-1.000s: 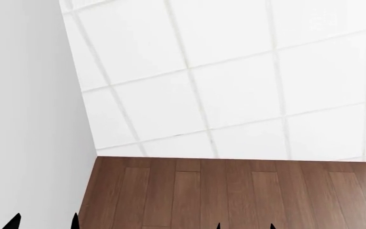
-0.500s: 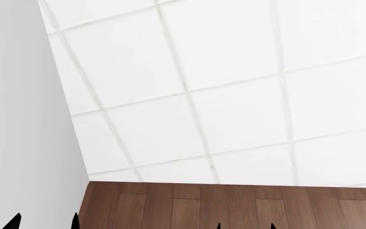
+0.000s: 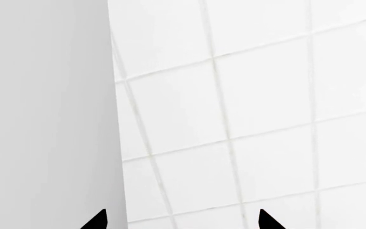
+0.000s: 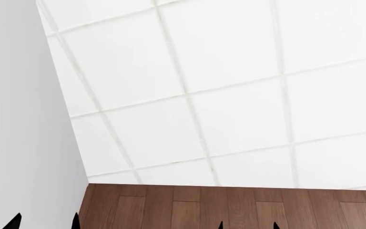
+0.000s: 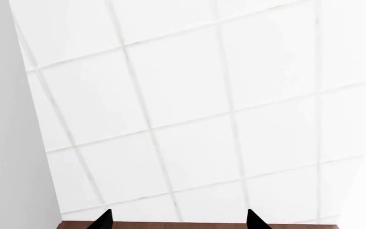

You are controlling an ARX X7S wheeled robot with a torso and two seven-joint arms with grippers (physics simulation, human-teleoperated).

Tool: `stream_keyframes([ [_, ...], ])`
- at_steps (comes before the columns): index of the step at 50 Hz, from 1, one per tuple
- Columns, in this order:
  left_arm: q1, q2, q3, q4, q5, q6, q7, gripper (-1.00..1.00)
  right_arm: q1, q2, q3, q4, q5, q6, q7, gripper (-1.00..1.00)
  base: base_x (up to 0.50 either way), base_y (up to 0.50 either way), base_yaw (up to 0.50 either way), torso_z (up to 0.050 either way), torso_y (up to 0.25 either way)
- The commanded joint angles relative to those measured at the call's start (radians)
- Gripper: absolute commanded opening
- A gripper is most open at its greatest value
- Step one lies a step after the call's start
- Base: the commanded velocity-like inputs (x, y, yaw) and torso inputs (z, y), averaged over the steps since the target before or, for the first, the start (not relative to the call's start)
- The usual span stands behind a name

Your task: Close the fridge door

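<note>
With both pairs of fingers [image 3: 102, 220] [image 5: 253, 220] apart and empty, we risk missing the fridge door [image 4: 17, 119] at nine o'clock and bumping the tiled wall [image 4: 234, 86].

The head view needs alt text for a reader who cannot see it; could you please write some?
A white square-tiled wall fills most of the frame, meeting a plain light-grey panel along the left side and a dark wooden plank floor below. The black tips of the left pincer and right pincer poke up from the bottom edge, each pair spread apart.
</note>
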Motion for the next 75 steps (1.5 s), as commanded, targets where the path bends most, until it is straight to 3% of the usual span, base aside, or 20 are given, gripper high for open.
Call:
stream_keyframes([
  [1, 0.003, -0.007, 0.006, 0.012, -0.007, -0.005, -0.009, 1.00, -0.003, 0.006, -0.005, -0.011, -0.001, -0.001, 0.014, 1.00, 0.00, 0.00, 0.00, 0.000, 0.000],
  [8, 0.006, -0.010, 0.010, 0.018, -0.010, -0.005, -0.013, 1.00, -0.005, 0.011, -0.009, -0.011, -0.011, -0.008, 0.026, 1.00, 0.00, 0.06, 0.00, 0.000, 0.000],
  [30, 0.006, -0.020, 0.026, 0.030, -0.016, -0.014, -0.028, 1.00, -0.007, 0.022, -0.017, -0.027, 0.003, 0.007, 0.036, 1.00, 0.00, 0.50, 0.00, 0.000, 0.000],
  [38, 0.012, -0.025, 0.023, 0.045, -0.029, -0.021, -0.035, 1.00, -0.009, 0.023, -0.007, -0.040, 0.037, 0.025, 0.036, 1.00, 0.00, 0.00, 0.00, 0.000, 0.000],
  [42, 0.030, -0.031, -0.054, 0.137, -0.117, -0.064, -0.072, 1.00, -0.009, 0.022, -0.007, -0.037, 0.043, 0.024, 0.037, 1.00, 0.00, 0.00, 0.00, 0.000, 0.000],
  [47, 0.114, -0.095, -0.190, 0.430, -0.295, -0.213, -0.159, 1.00, -0.018, 0.021, -0.012, -0.047, 0.043, 0.023, 0.043, 1.00, 0.00, 0.00, 0.00, 0.000, 0.000],
  [54, 0.214, -0.139, -0.252, 0.629, -0.415, -0.282, -0.202, 1.00, -0.019, 0.024, -0.016, -0.050, 0.045, 0.024, 0.047, 1.00, 0.00, 0.00, 0.00, 0.000, 0.000],
  [64, 0.284, -0.129, -0.315, 0.651, -0.467, -0.272, -0.241, 1.00, -0.022, 0.033, -0.022, -0.063, 0.050, 0.037, 0.051, 1.00, 0.00, 0.00, 0.00, 0.000, 0.000],
  [69, 0.357, -0.108, -0.395, 0.654, -0.499, -0.234, -0.274, 1.00, -0.029, 0.040, -0.025, -0.080, 0.053, 0.051, 0.053, 1.00, 0.00, 0.00, 0.00, 0.000, 0.000],
  [75, 0.345, -0.108, -0.505, 0.608, -0.560, -0.213, -0.322, 1.00, -0.033, 0.048, -0.026, -0.094, 0.058, 0.061, 0.056, 1.00, 0.00, 0.00, 0.00, 0.000, 0.000],
])
